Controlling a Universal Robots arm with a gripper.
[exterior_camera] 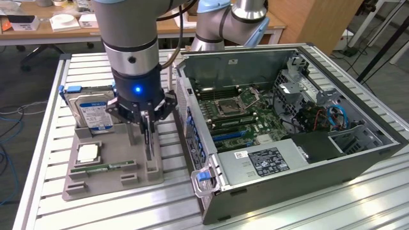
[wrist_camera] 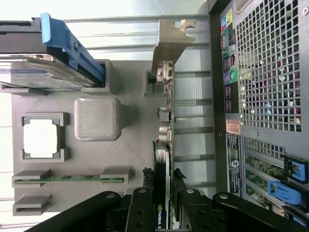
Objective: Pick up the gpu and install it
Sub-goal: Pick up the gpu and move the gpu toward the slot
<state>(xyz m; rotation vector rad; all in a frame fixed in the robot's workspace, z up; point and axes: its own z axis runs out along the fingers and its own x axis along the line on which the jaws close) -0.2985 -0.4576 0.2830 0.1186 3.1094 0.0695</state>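
The gpu (exterior_camera: 149,146) stands on edge over its slot posts on the grey tray (exterior_camera: 108,184), beside the open computer case (exterior_camera: 288,120). My gripper (exterior_camera: 148,128) comes straight down onto its upper edge. In the wrist view the gpu (wrist_camera: 164,121) runs edge-on away from the camera, its silvery bracket (wrist_camera: 171,38) at the far end. My gripper (wrist_camera: 163,195) is shut on the card, and each black finger (wrist_camera: 143,195) presses one face. Whether the card has left the tray's slots I cannot tell.
The tray also holds a hard drive (exterior_camera: 93,112) with a blue-white label, a square processor (exterior_camera: 87,153) and a green memory stick (exterior_camera: 105,167). A raised grey block (wrist_camera: 96,118) sits mid-tray. The case's rear panel (wrist_camera: 265,72) stands close beside the card.
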